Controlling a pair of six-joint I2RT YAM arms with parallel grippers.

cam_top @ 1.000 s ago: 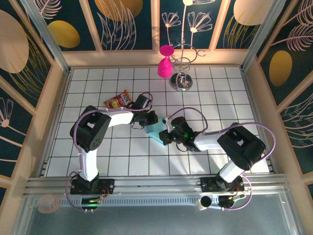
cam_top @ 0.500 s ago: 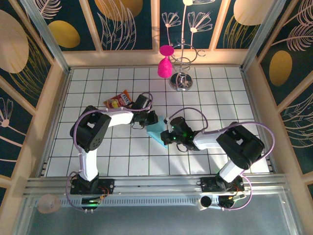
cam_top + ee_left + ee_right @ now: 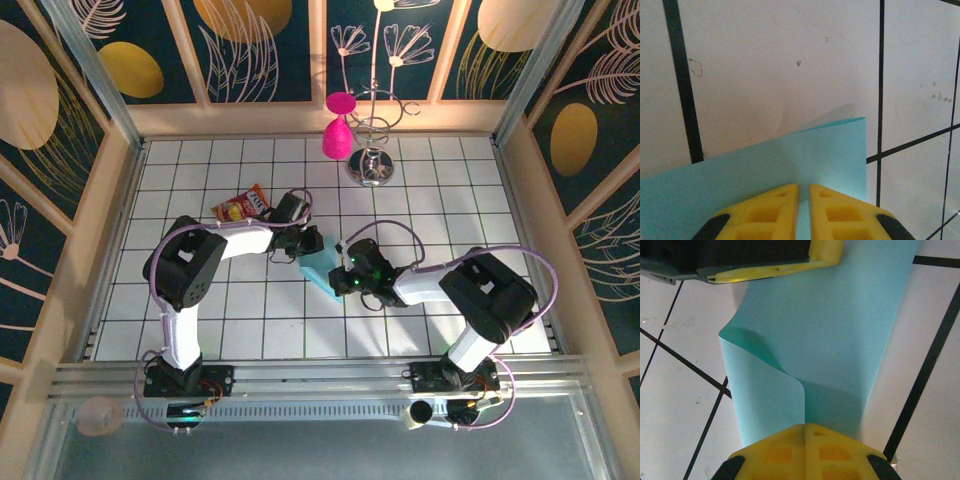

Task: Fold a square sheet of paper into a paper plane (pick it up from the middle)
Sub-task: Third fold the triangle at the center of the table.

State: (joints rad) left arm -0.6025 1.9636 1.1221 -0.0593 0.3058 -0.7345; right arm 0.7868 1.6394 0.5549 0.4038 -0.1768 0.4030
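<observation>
The square sheet of paper [image 3: 322,268] is light blue and lies partly folded on the white tiles mid-table, between the two grippers. My left gripper [image 3: 312,243] is at its far end. In the left wrist view the sheet [image 3: 830,150] spreads behind that gripper [image 3: 803,186], whose jaws are nearly together with a sliver of blue in the slit. My right gripper [image 3: 338,275] is at the near end. In the right wrist view this gripper [image 3: 805,425] is shut where a curled-over flap of the sheet [image 3: 840,325] meets its tips. The left gripper's yellow finger [image 3: 825,252] rests on the sheet's far edge.
A red-and-yellow snack packet [image 3: 243,206] lies just behind the left arm's wrist. A pink glass [image 3: 336,135] hangs from a metal stand [image 3: 372,165] at the back. Wooden walls [image 3: 120,200] close in the tiled floor on three sides.
The right gripper has sunk slightly and turned a little, barely moving otherwise. The left arm has stayed put.
</observation>
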